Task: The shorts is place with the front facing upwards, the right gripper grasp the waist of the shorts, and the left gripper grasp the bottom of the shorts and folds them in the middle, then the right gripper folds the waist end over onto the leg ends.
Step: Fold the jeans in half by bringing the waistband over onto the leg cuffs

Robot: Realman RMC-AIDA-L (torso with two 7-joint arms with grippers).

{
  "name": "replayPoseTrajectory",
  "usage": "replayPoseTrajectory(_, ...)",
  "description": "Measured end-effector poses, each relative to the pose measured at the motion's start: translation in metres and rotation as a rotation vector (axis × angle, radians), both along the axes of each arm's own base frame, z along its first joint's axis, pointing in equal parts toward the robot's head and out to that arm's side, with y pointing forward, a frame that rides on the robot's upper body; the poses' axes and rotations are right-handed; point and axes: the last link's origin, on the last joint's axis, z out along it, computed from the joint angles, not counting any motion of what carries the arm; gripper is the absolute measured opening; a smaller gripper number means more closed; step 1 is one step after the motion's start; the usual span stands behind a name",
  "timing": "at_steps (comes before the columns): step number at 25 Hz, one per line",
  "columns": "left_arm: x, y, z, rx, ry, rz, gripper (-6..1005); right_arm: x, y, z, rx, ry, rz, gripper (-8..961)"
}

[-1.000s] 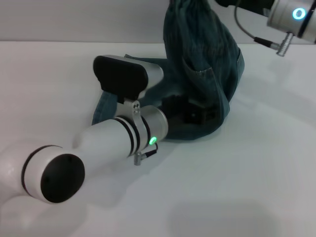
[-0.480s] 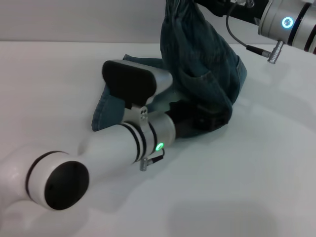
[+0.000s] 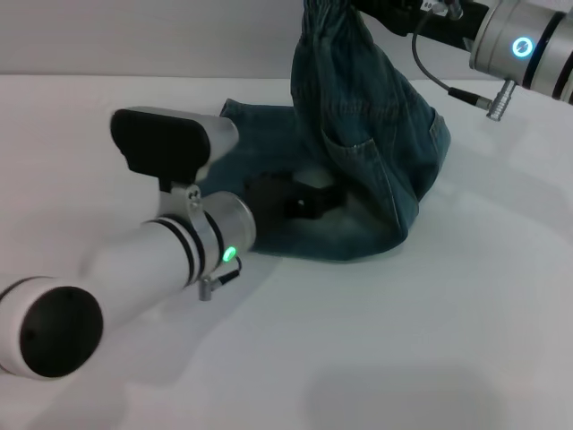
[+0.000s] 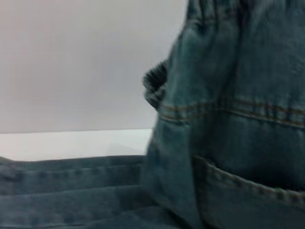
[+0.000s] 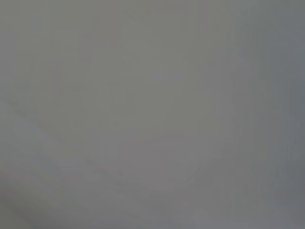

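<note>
Shorts [image 3: 367,134]: blue denim, one half flat on the white counter [image 3: 430,340], the waist end [image 3: 340,54] hoisted well above it and hanging in a draped cone with a pocket seam facing us. Right end effector [image 3: 363,9] is at the top edge of the head view, clamped on the gathered waistband as far as I can judge; its tips are cut off by the frame. Left end effector [image 3: 300,199] sits low on the flat denim near the fold; can't tell whether it's apart or together, the black body hides the tips. Handling call: soft, floppy, moderately heavy for cloth, not slippery or fragile; it sags and will swing. Best holds look like the thick elastic band and stitched hems, not the mid-panel. No brand, label or readable writing anywhere; right wrist view is blank grey.
</note>
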Motion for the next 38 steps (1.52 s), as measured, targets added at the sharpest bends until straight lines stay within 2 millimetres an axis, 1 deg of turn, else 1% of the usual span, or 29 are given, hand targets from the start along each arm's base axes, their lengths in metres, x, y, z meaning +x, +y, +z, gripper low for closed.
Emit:
replayPoseTrajectory(1,-0.004,0.002,0.006,0.012,0.01,0.008,845,0.001,0.0,-0.001,0.0,-0.002,-0.002,16)
replayPoseTrajectory(2,-0.004,0.002,0.006,0.012,0.01,0.008,845,0.001,0.0,-0.001,0.0,-0.003,-0.001,16)
replayPoseTrajectory(3,-0.01,0.005,0.013,0.03,0.013,0.026,845,0.001,0.0,-0.001,0.0,-0.004,0.0,17)
replayPoseTrajectory(4,-0.01,0.005,0.013,0.03,0.013,0.026,845,0.0,0.0,-0.002,-0.001,-0.005,0.0,17)
replayPoseTrajectory(7,-0.023,0.011,0.027,0.075,0.025,0.054,845,-0.002,0.001,-0.004,-0.005,-0.009,0.007,17)
replayPoseTrajectory(11,-0.049,0.019,0.057,0.175,0.032,0.124,845,-0.009,0.004,-0.008,-0.013,-0.015,0.016,16)
replayPoseTrajectory(15,-0.08,0.021,0.085,0.27,0.043,0.205,844,-0.02,0.009,-0.012,-0.015,-0.038,0.031,17)
replayPoseTrajectory(19,-0.103,0.02,0.107,0.345,0.043,0.273,844,-0.032,0.013,-0.019,-0.026,-0.065,0.047,17)
replayPoseTrajectory(23,-0.119,0.019,0.124,0.404,0.038,0.324,844,-0.039,0.015,-0.03,-0.048,-0.086,0.055,17)
replayPoseTrajectory(28,-0.126,0.018,0.135,0.441,0.036,0.345,844,-0.047,0.013,-0.041,-0.074,-0.103,0.074,16)
replayPoseTrajectory(38,-0.12,0.024,0.139,0.456,0.035,0.325,845,-0.054,0.007,-0.063,-0.143,-0.148,0.086,16)
